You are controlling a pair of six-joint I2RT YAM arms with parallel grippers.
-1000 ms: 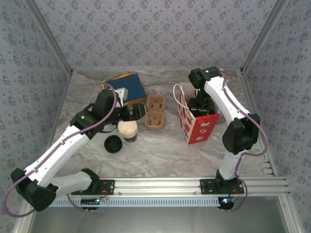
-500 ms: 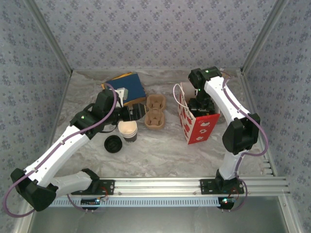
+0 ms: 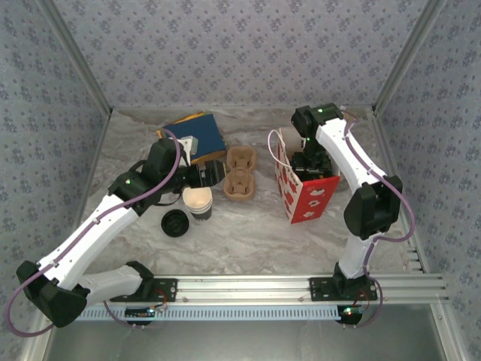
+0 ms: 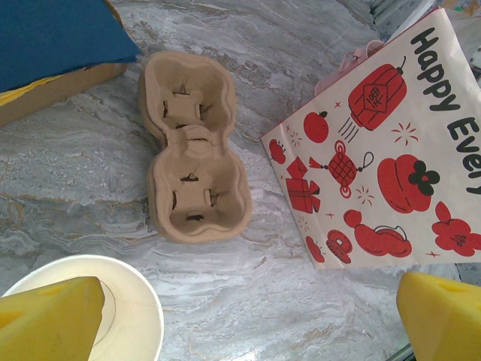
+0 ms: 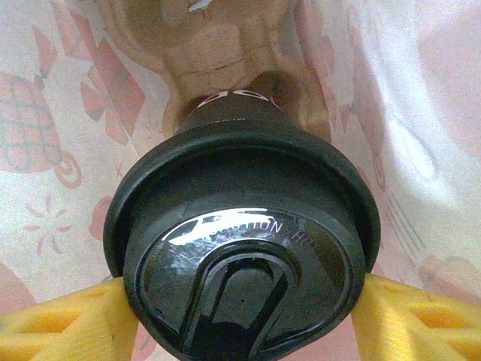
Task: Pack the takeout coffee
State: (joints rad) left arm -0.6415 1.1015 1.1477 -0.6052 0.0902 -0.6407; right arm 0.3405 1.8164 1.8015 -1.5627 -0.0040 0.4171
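The takeout coffee, with its glossy black lid facing the right wrist camera, hangs inside the red-and-white paper bag. My right gripper is shut on it, and the yellow fingers press the lid's two sides. In the top view the right gripper reaches down into the bag's mouth, and the cup's body is hidden there. A brown pulp shape lies below the cup in the bag. My left gripper stands open and holds nothing above the table, between a lidless cup and the bag.
A pulp two-cup carrier lies left of the bag. The lidless paper cup stands in front of it, with a loose black lid to its left. A blue box lies at the back left. Patterned walls close in three sides.
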